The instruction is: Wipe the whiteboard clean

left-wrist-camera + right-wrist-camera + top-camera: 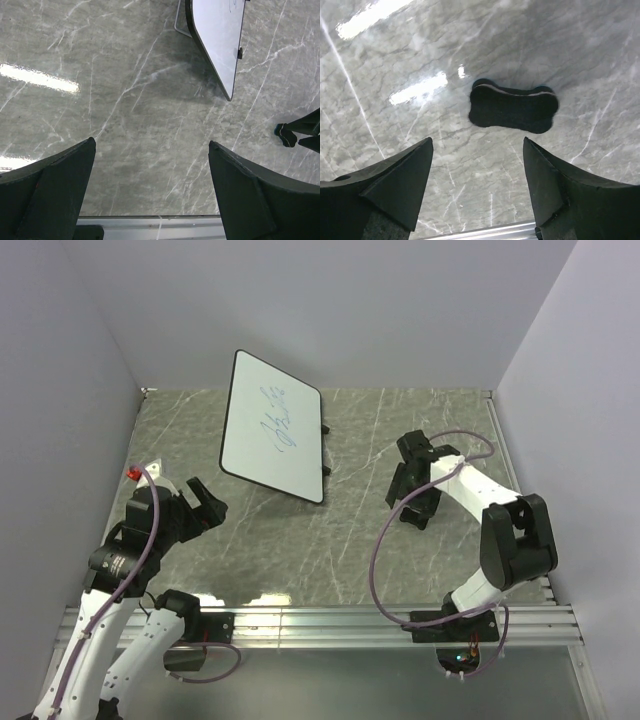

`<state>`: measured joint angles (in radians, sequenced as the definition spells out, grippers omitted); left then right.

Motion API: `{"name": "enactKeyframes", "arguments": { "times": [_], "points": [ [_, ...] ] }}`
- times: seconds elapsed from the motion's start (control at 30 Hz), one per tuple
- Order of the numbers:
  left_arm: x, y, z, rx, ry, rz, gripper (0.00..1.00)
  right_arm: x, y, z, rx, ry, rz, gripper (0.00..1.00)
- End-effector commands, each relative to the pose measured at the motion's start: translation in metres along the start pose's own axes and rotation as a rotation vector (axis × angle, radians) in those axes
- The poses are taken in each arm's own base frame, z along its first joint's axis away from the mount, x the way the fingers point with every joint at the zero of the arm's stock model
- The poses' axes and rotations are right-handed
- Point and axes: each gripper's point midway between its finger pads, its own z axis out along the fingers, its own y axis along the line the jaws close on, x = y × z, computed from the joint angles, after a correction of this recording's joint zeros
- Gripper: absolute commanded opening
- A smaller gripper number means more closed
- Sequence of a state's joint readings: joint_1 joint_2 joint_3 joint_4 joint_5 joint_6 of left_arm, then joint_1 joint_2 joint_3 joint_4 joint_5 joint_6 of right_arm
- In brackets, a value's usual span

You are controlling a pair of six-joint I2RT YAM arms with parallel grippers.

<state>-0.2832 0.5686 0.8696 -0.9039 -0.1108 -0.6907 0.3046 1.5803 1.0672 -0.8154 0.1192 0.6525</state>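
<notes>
1 glossy rounded-corner whiteboard [272,432], marbled tabletop [300,550]

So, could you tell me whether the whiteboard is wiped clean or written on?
Written on: the whiteboard shows blue handwriting near its middle.

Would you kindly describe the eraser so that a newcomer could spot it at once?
On the grey marbled table, look to the right gripper on its right half. Lying flat just ahead of its open jaws is the eraser: small, dark and bone-shaped with a thin pale stripe, unlike the large framed whiteboard to the left.
</notes>
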Motion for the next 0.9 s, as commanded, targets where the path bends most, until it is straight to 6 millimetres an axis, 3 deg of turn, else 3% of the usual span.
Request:
{"name": "enactKeyframes", "arguments": {
  "times": [0.0, 0.23, 0.47, 0.6, 0.7, 0.87],
  "points": [
    [0.000, 0.000, 0.002, 0.006, 0.001, 0.021, 0.99, -0.007, -0.012, 0.002, 0.010, -0.008, 0.055, 0.80],
    [0.001, -0.003, 0.003, 0.019, 0.007, 0.027, 1.00, -0.008, -0.048, 0.010, 0.045, 0.007, 0.289, 0.80],
    [0.002, -0.002, 0.005, 0.009, 0.012, 0.025, 0.99, 0.000, -0.036, 0.028, -0.003, 0.056, 0.294, 0.77],
    [0.004, -0.001, 0.007, 0.002, 0.024, 0.028, 0.99, 0.012, -0.044, 0.049, 0.035, 0.084, 0.292, 0.73],
    [0.004, -0.001, 0.008, -0.002, 0.031, 0.030, 0.99, 0.025, -0.046, 0.065, 0.041, 0.114, 0.290, 0.53],
    [0.007, -0.001, 0.011, -0.004, 0.049, 0.035, 0.99, 0.021, -0.045, 0.066, 0.051, 0.102, 0.279, 0.36]
  ]
}}
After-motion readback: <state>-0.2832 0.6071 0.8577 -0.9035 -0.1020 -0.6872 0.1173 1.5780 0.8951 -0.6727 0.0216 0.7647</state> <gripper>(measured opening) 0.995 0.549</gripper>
